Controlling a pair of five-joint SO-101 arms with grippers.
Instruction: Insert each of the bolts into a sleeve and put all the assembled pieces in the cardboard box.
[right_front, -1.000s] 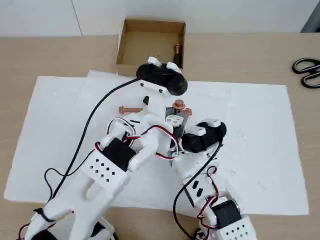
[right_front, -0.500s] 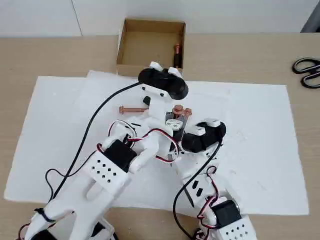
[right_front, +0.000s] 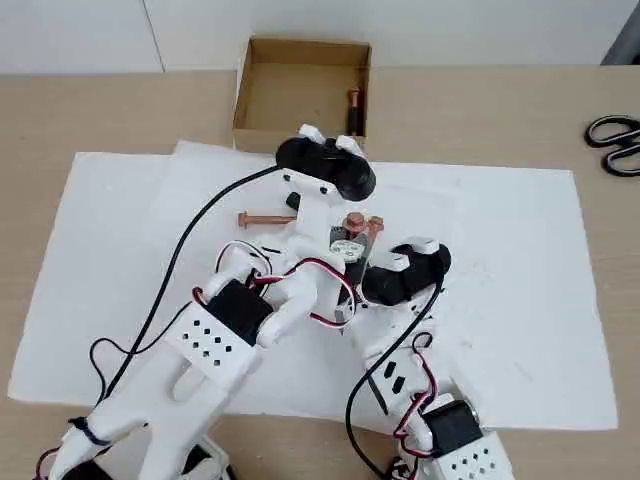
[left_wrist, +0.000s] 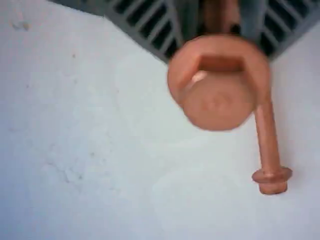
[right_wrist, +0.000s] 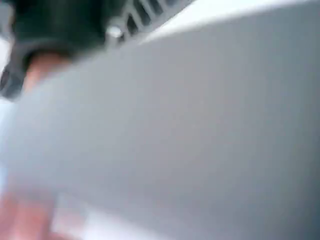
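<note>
Our left tool grips a bolt, the right tool we cannot tell, so we should slide it straight into a sleeve.

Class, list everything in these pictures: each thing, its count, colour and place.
box: one, brown, at sheet's far edge.
assembled piece: one, copper and dark, in box.
bolts: three, copper; loose bolt on sheet, held bolt in left gripper, third bolt lying beside it.
sheet: one, white, on table.
table: one, tan.
scissors: one, black, table's right edge.
arms: two, white and black; left arm and right arm meet mid-sheet.
</note>
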